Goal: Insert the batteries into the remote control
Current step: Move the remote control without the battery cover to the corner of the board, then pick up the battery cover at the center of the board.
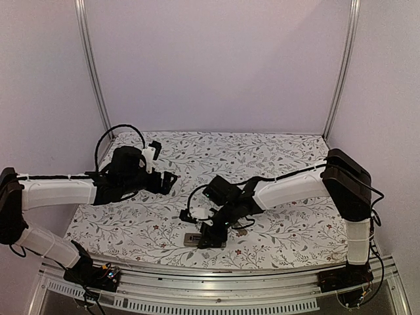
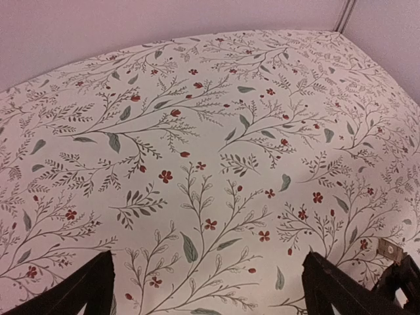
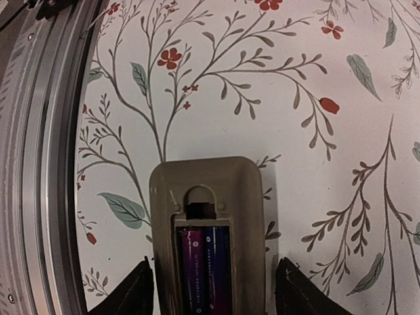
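The right gripper [image 3: 214,262] is released, its jaws parted to either side of the remote control [image 3: 207,190], which lies back-up on the flowered table [image 3: 315,151] just beside the metal rail [image 3: 39,164] at the near edge. Two batteries [image 3: 205,272] sit side by side in its recess. The left gripper [image 2: 207,259] hangs wide open, holding nothing, well apart from the remote control.

Rail [image 3: 39,164] close beside remote control [image 3: 203,197]; tablecloth [image 3: 295,131] beyond open.
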Robot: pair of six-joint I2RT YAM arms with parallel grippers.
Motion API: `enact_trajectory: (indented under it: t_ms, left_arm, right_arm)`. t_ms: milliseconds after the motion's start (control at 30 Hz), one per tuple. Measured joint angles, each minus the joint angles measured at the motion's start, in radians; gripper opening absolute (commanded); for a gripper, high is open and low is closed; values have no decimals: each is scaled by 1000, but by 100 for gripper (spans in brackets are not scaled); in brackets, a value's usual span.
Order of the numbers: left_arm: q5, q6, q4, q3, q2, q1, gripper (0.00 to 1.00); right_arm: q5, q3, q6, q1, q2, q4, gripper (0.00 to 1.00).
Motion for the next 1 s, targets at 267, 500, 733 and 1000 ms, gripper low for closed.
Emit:
enact_trajectory:
  t_ms: [267, 500, 733, 1000]
  left_arm:
    - [-3, -2, 14, -49, -100, 0, 100]
    - [-64, -5, 95, -127, -344, 0, 100]
    - [-128, 10, 158, -169, -477, -10, 100]
    - [-188, 50, -29, -3, -426, -44, 100]
  right_arm:
    - [63, 17, -2, 2, -35, -48, 99]
    - [199, 29, 86, -40, -239, 26, 99]
    - [121, -128, 404, -282, -496, 325, 98]
    - [-39, -282, 423, -325, -536, 307, 93]
